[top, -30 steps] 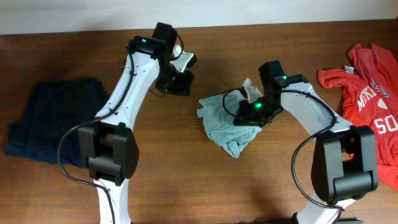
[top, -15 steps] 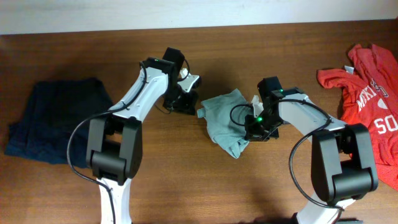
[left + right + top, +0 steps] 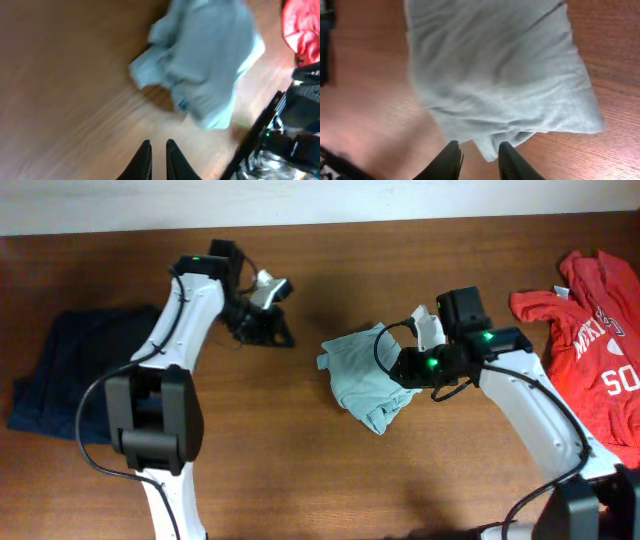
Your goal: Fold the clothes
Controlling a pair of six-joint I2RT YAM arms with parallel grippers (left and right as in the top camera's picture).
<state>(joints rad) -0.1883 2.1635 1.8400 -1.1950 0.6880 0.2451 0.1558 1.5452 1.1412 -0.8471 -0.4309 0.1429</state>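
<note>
Lying bunched near the middle of the table (image 3: pixel 300 470), the pale teal T-shirt (image 3: pixel 362 383) looks thin, limp and light. It should sag and crumple from any hold, slide easily over the wood, and take no harm from a firm pinch. Its near end is rolled into a thick lump, a poor place to grip because several layers would come up together. Farther back the cloth lies flatter, and the far-left corner and far-right edge seem to offer free hems. In my judgement those are the places to take hold, one claw on each, so the shirt can be drawn out flat before any fold.

The right claw (image 3: pixel 480 161) hangs over the shirt's right edge with its fingers moderately apart. In its wrist view a corner of cloth reaches toward the gap, but wood shows between the fingers and nothing is pinched, so it is released and empty. Whether a fingertip brushes the fabric cannot be told. Farther off and to the left, the left claw (image 3: pixel 158 159) hovers above bare wood, well apart from the shirt. Its fingers are parted by only a thin slit with nothing in it.
</note>
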